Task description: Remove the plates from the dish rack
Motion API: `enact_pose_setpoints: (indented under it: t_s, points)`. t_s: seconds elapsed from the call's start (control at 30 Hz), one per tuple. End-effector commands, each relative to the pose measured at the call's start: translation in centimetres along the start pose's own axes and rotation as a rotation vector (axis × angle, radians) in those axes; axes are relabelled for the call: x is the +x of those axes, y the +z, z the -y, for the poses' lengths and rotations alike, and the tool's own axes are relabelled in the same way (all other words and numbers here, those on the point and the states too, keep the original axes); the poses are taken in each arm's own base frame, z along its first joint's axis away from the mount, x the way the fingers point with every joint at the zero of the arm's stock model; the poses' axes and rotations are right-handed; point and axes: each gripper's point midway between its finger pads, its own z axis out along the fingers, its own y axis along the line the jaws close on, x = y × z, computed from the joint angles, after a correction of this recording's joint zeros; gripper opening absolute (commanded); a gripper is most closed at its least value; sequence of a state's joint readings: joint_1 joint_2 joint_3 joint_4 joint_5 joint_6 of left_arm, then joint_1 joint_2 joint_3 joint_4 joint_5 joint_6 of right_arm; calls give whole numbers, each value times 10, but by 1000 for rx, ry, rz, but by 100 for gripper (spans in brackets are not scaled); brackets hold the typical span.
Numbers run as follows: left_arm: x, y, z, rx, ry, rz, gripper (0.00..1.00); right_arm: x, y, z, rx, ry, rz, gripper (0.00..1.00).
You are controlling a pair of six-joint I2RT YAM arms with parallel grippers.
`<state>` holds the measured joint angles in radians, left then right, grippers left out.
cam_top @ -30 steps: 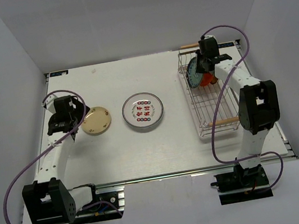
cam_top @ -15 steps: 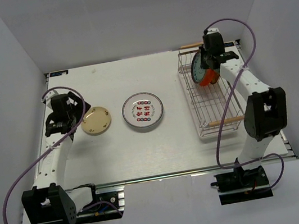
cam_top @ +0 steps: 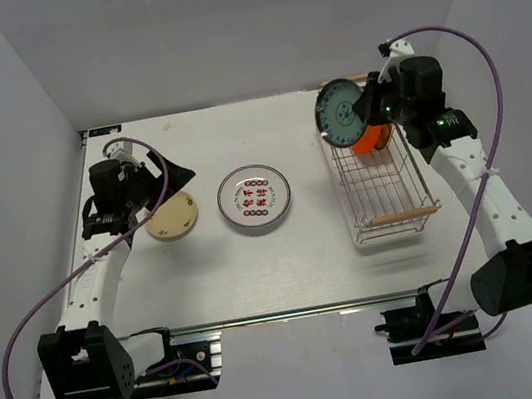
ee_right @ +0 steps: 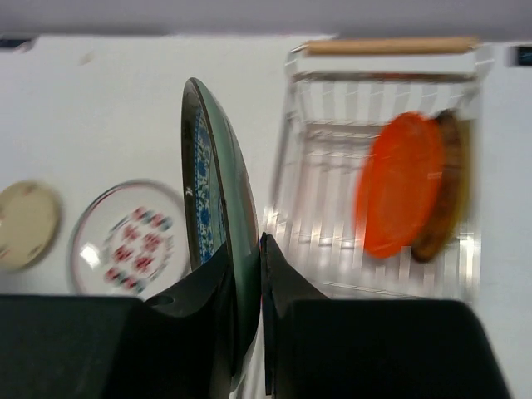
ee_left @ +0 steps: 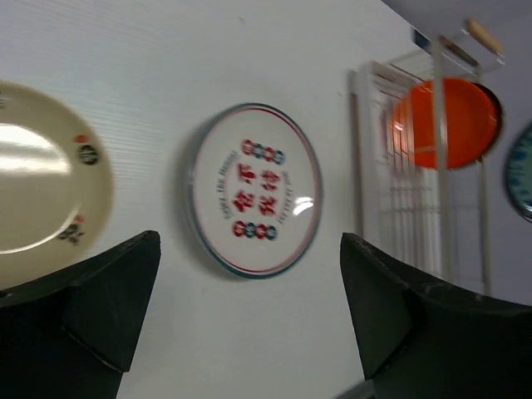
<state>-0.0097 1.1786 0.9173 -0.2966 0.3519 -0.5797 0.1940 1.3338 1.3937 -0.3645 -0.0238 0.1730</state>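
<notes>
The right hand (ee_right: 246,274) is clamped on the rim of the teal plate (ee_right: 208,183), holding it on edge by the far left corner of the dish rack (cam_top: 387,195). Inside the rack, 3 plates stand upright at the far end: the red-orange plate (ee_right: 399,187) and, just behind it, the brown plate (ee_right: 453,179) and a yellowish plate. The left hand (cam_top: 162,180) hangs wide open and holds nothing, just over the cream plate (cam_top: 171,218). Near that, the white plate (cam_top: 255,197) with coloured marks lies flat on the worktop (cam_top: 208,280).
</notes>
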Motion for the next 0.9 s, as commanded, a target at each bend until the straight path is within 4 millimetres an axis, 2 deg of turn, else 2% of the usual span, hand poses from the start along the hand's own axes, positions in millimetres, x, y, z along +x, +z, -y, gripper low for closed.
enact_pose_setpoints:
  t_s: [0.0, 0.03, 0.1, 0.13, 0.17, 0.27, 0.33, 0.37, 0.43, 0.5, 0.6, 0.63, 0.77, 0.87]
  points:
    - [8, -7, 66, 371, 70, -85, 98, 31, -13, -73, -395, 56, -99, 0]
    - [14, -7, 74, 419, 79, -107, 98, 39, -16, -90, -461, 80, -125, 0]
    - [21, -1, 81, 467, 80, -147, 98, 61, -17, -114, -568, 121, -192, 0]
    - [26, -2, 89, 501, 93, -169, 98, 64, -17, -128, -619, 123, -197, 0]
    - [31, 0, 91, 513, 94, -189, 98, 74, -23, -145, -696, 157, -244, 0]
    - [52, 5, 95, 543, 101, -254, 98, 97, -21, -180, -834, 217, -355, 0]
    - [59, 11, 92, 534, 100, -274, 98, 100, -25, -198, -916, 228, -377, 0]
    - [70, 11, 93, 535, 113, -304, 98, 106, -25, -204, -931, 261, -408, 0]
    - [79, 15, 89, 516, 108, -327, 98, 107, -25, -214, -962, 271, -400, 0]
    - [86, 15, 89, 519, 109, -341, 98, 113, -21, -215, -946, 298, -422, 0]
    - [92, 16, 93, 522, 115, -353, 78, 125, -19, -225, -943, 327, -459, 2]
    - [95, 15, 95, 522, 115, -360, 56, 126, -18, -227, -946, 329, -451, 3]
    - [95, 14, 95, 522, 107, -366, 22, 136, -17, -227, -911, 349, -449, 7]
    - [93, 9, 96, 515, 102, -347, 0, 141, -15, -221, -867, 341, -440, 12]
